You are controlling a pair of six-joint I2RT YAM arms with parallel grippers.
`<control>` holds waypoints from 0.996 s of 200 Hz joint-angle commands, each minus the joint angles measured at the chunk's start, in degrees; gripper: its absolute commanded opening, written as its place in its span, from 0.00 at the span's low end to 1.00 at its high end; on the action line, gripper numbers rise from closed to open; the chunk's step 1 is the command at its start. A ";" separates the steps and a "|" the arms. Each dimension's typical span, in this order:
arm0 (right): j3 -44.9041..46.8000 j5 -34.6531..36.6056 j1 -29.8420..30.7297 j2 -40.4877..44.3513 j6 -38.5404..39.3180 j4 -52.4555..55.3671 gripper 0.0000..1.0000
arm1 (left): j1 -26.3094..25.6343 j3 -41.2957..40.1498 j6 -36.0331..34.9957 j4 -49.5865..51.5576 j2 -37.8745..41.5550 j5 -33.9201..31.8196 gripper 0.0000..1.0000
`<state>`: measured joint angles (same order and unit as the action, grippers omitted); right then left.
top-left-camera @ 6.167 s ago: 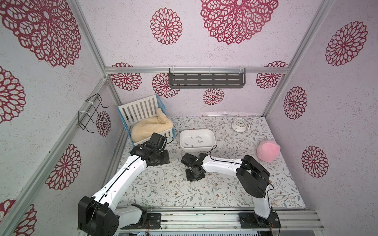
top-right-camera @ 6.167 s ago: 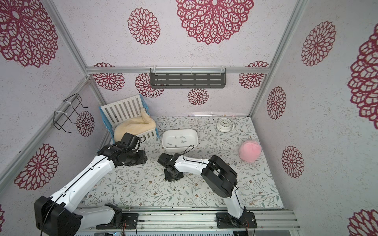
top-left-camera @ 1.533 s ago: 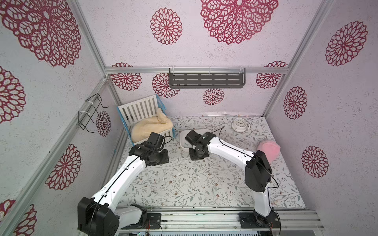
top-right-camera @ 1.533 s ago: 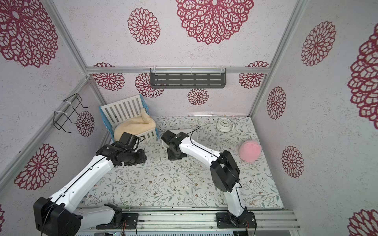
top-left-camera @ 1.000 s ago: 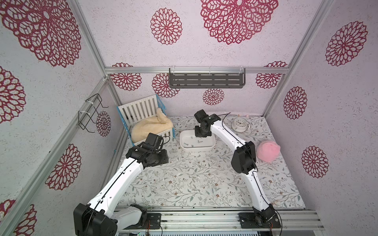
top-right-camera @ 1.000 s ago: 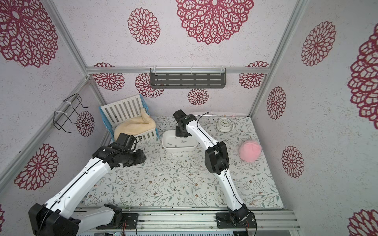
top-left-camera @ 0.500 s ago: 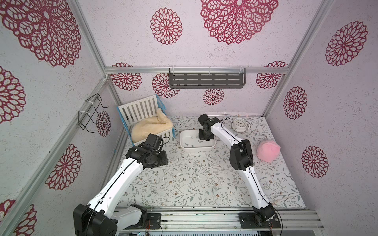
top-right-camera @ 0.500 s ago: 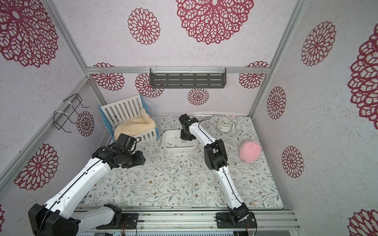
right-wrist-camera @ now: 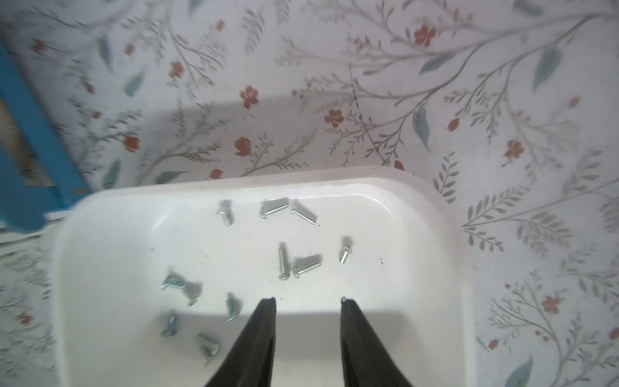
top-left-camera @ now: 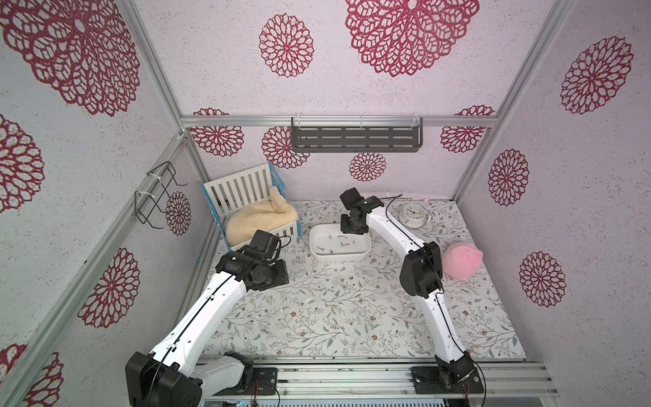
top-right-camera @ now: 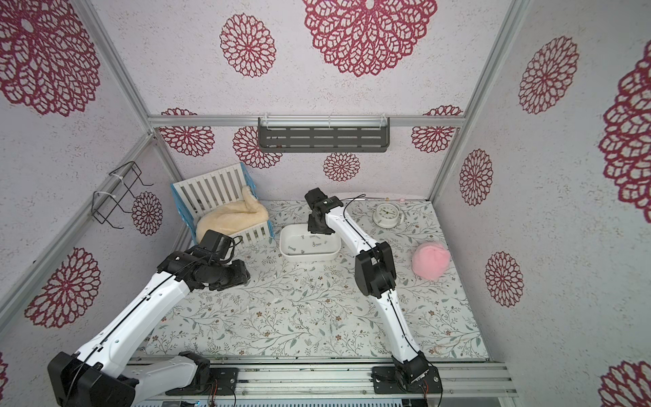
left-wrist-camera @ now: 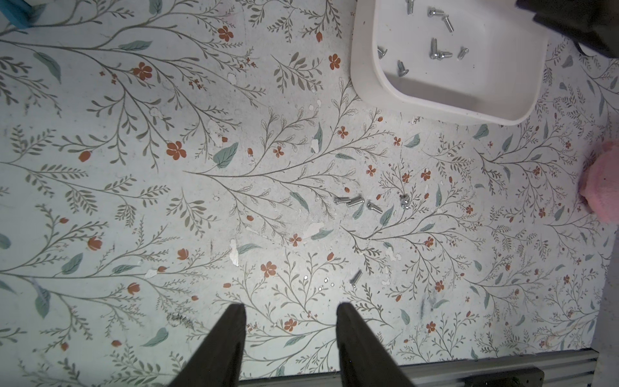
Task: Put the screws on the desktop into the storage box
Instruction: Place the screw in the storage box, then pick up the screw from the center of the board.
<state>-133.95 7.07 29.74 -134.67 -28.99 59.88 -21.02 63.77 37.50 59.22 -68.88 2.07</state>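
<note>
The white storage box [top-left-camera: 338, 259] [top-right-camera: 310, 256] stands at the back middle of the floral desktop [top-left-camera: 317, 317]. Several screws [right-wrist-camera: 283, 261] lie in it, those at one side blurred. My right gripper [right-wrist-camera: 308, 300] [top-left-camera: 352, 230] hangs over the box's far right part, open, with nothing between its fingers. Several more screws [left-wrist-camera: 350, 201] [top-left-camera: 322, 289] lie loose on the desktop in front of the box, and a single one [left-wrist-camera: 356, 277] is nearest my left gripper [left-wrist-camera: 289, 306] [top-left-camera: 278, 276]. That gripper hovers open and empty over the desktop, left of the box [left-wrist-camera: 435, 104].
A white slatted crib with a cream plush [top-left-camera: 260, 218] stands at the back left beside the box. A white alarm clock [top-left-camera: 412, 215] sits at the back right and a pink plush ball [top-left-camera: 461, 259] at the right. The metal rail [top-left-camera: 352, 377] runs along the front edge.
My right gripper has gone from shut to open while shifting slightly forward over the box. The left arm has hardly moved.
</note>
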 commanded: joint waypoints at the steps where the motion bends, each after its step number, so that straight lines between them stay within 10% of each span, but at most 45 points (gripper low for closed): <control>1: 6.24 2.30 2.84 11.44 1.00 -5.77 0.37 | -1.46 -0.61 1.39 0.11 0.38 -1.13 0.49; 95: 53.10 3.19 4.80 48.48 -7.59 -21.69 0.37 | -15.19 -0.02 4.63 -7.28 -13.11 -1.83 0.46; 199: 66.43 3.82 0.42 59.08 -10.23 -18.80 0.37 | -21.54 4.50 1.49 -11.68 -30.03 1.95 0.46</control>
<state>-68.12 9.82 31.62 -77.12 -38.22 41.25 -40.97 66.81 40.69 48.66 -97.08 2.96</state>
